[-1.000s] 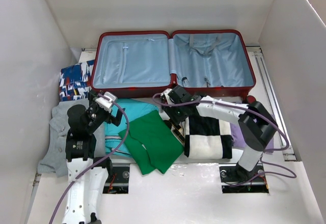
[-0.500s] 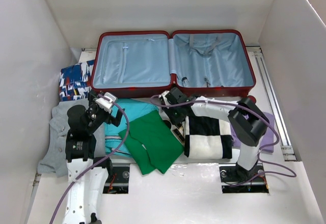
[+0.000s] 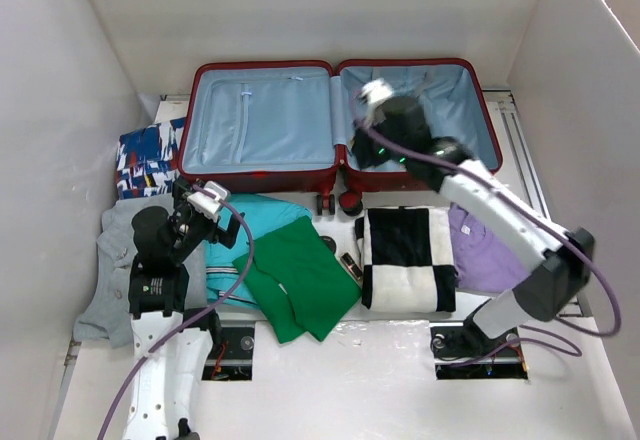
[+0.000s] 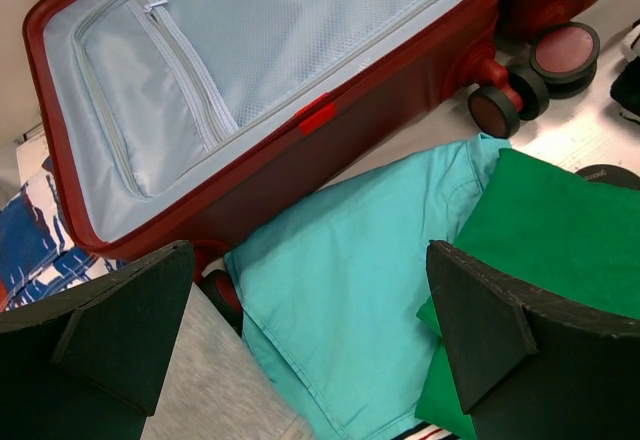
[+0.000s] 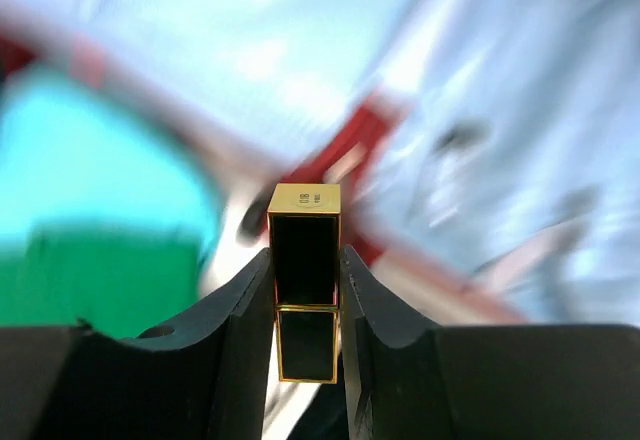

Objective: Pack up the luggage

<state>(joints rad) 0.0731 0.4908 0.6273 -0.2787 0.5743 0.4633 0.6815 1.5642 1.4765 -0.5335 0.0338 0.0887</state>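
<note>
The dark-red luggage (image 3: pixel 265 64) lies open at the back, both pale blue lined halves facing up; it also shows in the left wrist view (image 4: pixel 250 50). My right gripper (image 3: pixel 363 152) hangs over the near-left part of the luggage's right half. It is shut on a black and gold lipstick case (image 5: pixel 304 290), held upright between the fingers; the background there is motion-blurred. My left gripper (image 4: pixel 320 360) is open and empty above a teal shirt (image 4: pixel 350 290), just in front of the luggage's left half.
Folded clothes lie in front of the luggage: grey garment (image 3: pixel 110 270), teal shirt (image 3: pixel 268 215), green shirt (image 3: pixel 305 275), black-and-white checked garment (image 3: pixel 405 260), purple garment (image 3: pixel 480 250). A blue patterned cloth (image 3: pixel 145 155) lies at the left. A small dark object (image 3: pixel 350 265) lies beside the checked garment. White walls enclose the table.
My right arm has lifted from the table between the green shirt and the checked garment and swung back over the luggage's right half, holding the lipstick case. The left arm has not moved.
</note>
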